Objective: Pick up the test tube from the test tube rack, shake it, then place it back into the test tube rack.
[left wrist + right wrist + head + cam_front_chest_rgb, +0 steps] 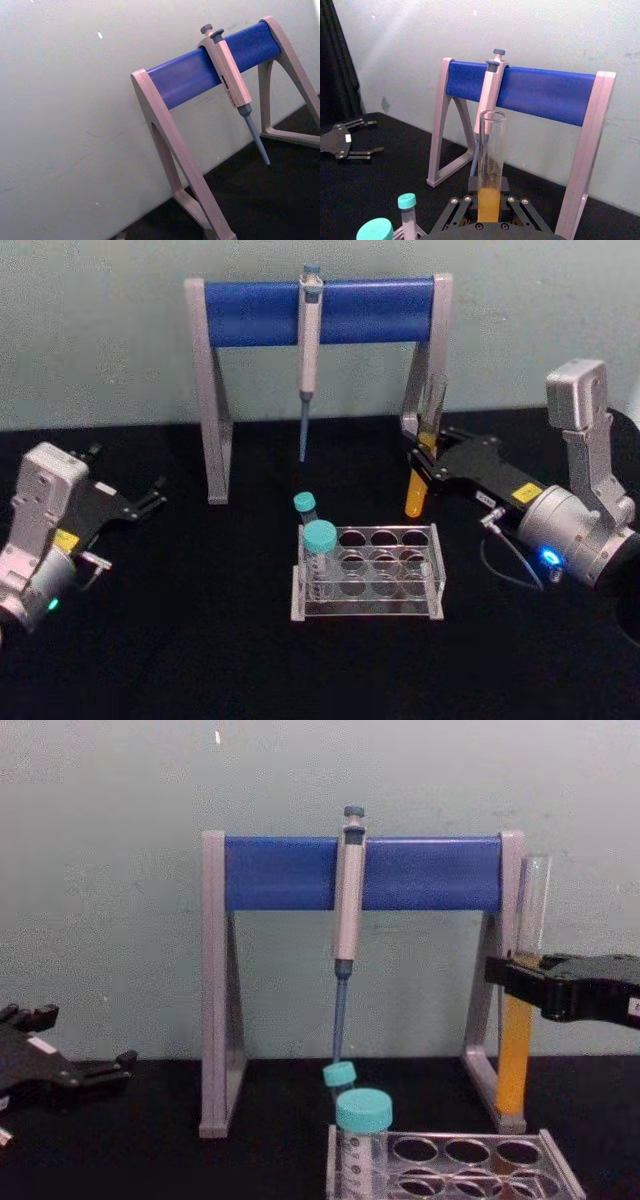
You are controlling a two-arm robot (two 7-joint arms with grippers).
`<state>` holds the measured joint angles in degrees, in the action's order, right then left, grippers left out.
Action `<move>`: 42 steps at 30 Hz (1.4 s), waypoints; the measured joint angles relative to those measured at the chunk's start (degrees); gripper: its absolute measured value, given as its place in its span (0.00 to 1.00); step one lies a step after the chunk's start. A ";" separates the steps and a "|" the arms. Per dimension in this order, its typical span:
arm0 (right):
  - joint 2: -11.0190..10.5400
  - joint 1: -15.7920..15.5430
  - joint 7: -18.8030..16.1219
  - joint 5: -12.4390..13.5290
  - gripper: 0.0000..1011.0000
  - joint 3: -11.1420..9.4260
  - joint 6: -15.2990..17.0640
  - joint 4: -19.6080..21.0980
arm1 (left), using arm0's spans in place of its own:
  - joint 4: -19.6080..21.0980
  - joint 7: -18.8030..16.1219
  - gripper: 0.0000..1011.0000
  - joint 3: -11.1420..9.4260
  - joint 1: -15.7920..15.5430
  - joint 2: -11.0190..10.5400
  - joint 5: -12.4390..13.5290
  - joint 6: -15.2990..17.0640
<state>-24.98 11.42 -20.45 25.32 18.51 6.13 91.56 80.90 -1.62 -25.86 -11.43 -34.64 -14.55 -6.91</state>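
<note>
The test tube (424, 455) is a tall clear glass tube with orange-yellow liquid in its lower half. My right gripper (415, 462) is shut on its middle and holds it in the air, nearly upright, behind and above the right end of the test tube rack (436, 575). In the chest view the test tube (517, 1050) hangs clear of the rack (556, 1161), in front of the stand's right leg. The right wrist view shows the tube (490, 165) rising between the fingers. My left gripper (150, 502) rests open at the far left, over the table.
Two teal-capped tubes (319, 540) stand in the rack's left end. A grey-and-blue pipette stand (250, 312) with a hanging pipette (310, 350) spans the back, close behind the held tube. A black cloth (200, 640) covers the table.
</note>
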 joint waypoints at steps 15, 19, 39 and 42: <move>-2.77 -4.24 -0.62 -0.04 0.22 -1.58 0.24 4.36 | 0.00 0.00 0.99 0.00 0.00 0.00 0.00 0.00; -3.53 -5.57 -1.44 0.40 0.22 -1.53 0.34 5.85 | 0.00 0.00 0.99 0.00 0.00 0.00 0.00 0.00; -0.68 -0.33 -4.58 1.17 0.22 4.02 -0.35 1.94 | 0.00 0.00 0.99 0.00 0.00 0.00 0.00 0.00; -0.20 0.57 -4.22 1.12 0.22 4.13 -0.57 1.00 | 0.00 0.00 0.99 0.00 0.00 0.00 0.00 0.00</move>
<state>-25.18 11.99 -24.68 26.45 22.64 5.55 92.56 80.90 -1.62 -25.86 -11.43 -34.65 -14.55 -6.91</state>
